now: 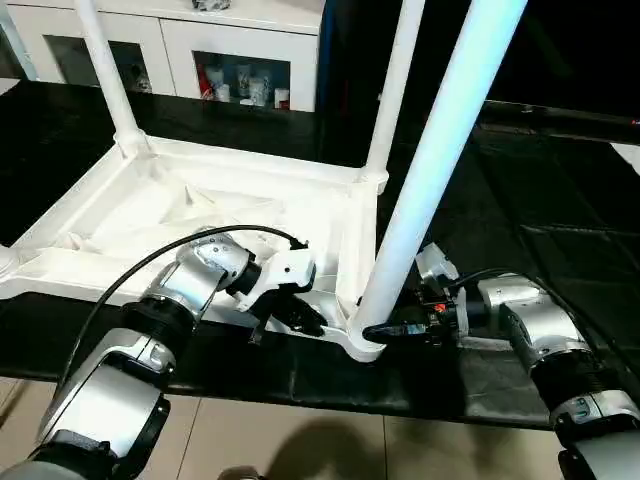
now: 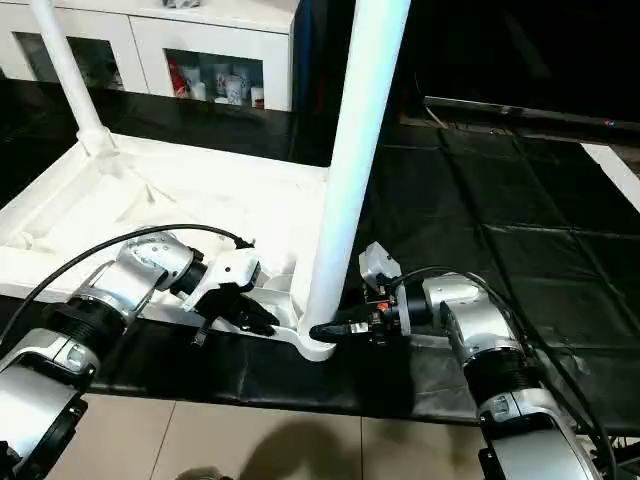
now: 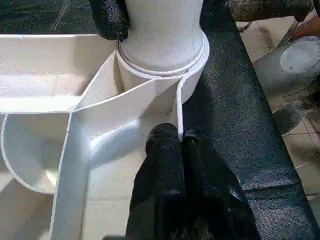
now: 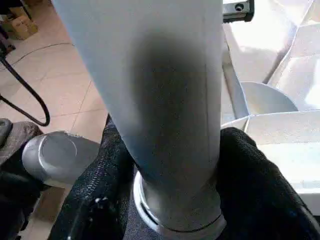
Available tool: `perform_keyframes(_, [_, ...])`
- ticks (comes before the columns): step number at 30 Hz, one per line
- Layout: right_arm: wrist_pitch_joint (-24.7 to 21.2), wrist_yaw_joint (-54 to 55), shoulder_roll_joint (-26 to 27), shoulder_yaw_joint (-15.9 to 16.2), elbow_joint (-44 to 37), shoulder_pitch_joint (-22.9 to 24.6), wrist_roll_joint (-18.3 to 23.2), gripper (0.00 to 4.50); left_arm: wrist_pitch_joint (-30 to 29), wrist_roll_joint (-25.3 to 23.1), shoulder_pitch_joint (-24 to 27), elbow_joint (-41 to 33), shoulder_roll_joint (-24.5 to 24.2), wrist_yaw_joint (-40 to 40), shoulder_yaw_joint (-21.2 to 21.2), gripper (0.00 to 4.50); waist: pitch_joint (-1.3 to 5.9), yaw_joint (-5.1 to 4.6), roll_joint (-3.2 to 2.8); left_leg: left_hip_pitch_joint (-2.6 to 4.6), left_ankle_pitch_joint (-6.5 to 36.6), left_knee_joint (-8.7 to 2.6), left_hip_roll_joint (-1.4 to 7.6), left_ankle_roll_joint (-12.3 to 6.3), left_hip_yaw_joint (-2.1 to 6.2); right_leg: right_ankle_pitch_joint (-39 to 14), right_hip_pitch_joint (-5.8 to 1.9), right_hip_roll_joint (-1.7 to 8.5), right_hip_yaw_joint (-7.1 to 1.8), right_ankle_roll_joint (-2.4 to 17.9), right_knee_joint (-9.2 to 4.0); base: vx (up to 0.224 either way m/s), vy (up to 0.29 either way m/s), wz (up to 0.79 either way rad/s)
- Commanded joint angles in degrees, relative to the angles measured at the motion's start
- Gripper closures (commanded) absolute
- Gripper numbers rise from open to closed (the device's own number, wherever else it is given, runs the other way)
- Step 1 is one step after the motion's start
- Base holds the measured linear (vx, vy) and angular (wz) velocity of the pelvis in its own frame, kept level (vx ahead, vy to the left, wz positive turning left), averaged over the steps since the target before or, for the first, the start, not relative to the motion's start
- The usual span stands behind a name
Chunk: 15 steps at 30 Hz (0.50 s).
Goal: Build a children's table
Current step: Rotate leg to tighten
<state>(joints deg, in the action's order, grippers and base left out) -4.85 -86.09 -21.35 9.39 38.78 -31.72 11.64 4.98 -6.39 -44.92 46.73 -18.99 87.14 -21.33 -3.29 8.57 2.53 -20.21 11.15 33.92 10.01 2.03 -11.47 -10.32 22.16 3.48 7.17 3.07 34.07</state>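
The children's table top (image 1: 200, 200) lies upside down on a black mat, ribbed underside up. Two legs (image 1: 105, 70) (image 1: 395, 90) stand in its far corner sockets. A third leg (image 1: 440, 150) stands in the near right corner socket (image 1: 362, 345). My right gripper (image 1: 372, 330) reaches in from the right at this leg's base. In the right wrist view its black fingers (image 4: 260, 175) press against both sides of the leg (image 4: 165, 100). My left gripper (image 3: 180, 142) is shut on the thin rim wall (image 3: 177, 110) just left of that socket.
A white cabinet with glass doors (image 1: 240, 50) stands behind the table top. The black mat (image 1: 520, 230) stretches to the right, and its front edge meets the tiled floor (image 1: 300, 440) just below my grippers. A black cable (image 1: 150, 265) loops over my left forearm.
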Motion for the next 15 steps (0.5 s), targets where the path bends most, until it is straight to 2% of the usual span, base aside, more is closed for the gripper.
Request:
perform_keyframes(1, [-0.3,-0.7,0.0,-0.2,0.6,-0.9,1.0,2.36,0.2,-0.1,0.3,-2.1,0.7,2.5,-2.4,4.50,4.00,-0.35,-0.69,0.77,8.2,-3.75,5.11,-2.48,2.14,-13.2,-2.95,7.27,-4.47,9.9,-4.09,0.000,0.000,0.00])
perform_keyframes(10, [-2.9,2.5,1.7,-1.7,-3.4,2.3,2.6,2.43,-3.5,-0.4,-0.6,-0.2,2.4,-2.6,-0.7,4.50,3.89,-0.31,-0.65,0.85,8.2,-3.79,5.14,-2.59,2.12,-13.3,-2.88,7.21,-4.54,9.8,-4.17,0.000,0.000,0.00])
perform_keyframes(13, [-6.0,13.3,4.9,-2.5,-4.7,3.4,0.9,2.43,-7.6,-0.5,-2.2,2.0,5.1,-10.2,1.3,4.50,3.48,-0.72,-0.63,1.22,10.9,-3.96,4.87,-1.10,2.28,-20.9,-2.67,7.23,-4.34,8.0,-5.09,0.000,0.000,0.00])
perform_keyframes(14, [-5.5,16.2,5.9,-2.6,-4.9,3.6,0.2,2.44,-8.6,-0.4,-2.6,2.5,6.0,-12.2,1.9,4.50,3.49,-0.78,-0.67,1.37,11.6,-4.03,4.90,-0.73,2.36,-22.4,-2.55,7.35,-4.33,7.6,-5.33,0.000,0.000,0.00])
perform_keyframes(15, [-5.5,16.2,5.9,-2.6,-4.9,3.6,0.2,2.44,-8.6,-0.4,-2.6,2.5,6.0,-12.2,1.9,4.50,3.39,-1.03,-0.56,1.44,12.5,-4.03,4.64,-0.32,2.47,-25.7,-2.55,7.57,-4.26,6.3,-5.86,0.000,0.000,0.00])
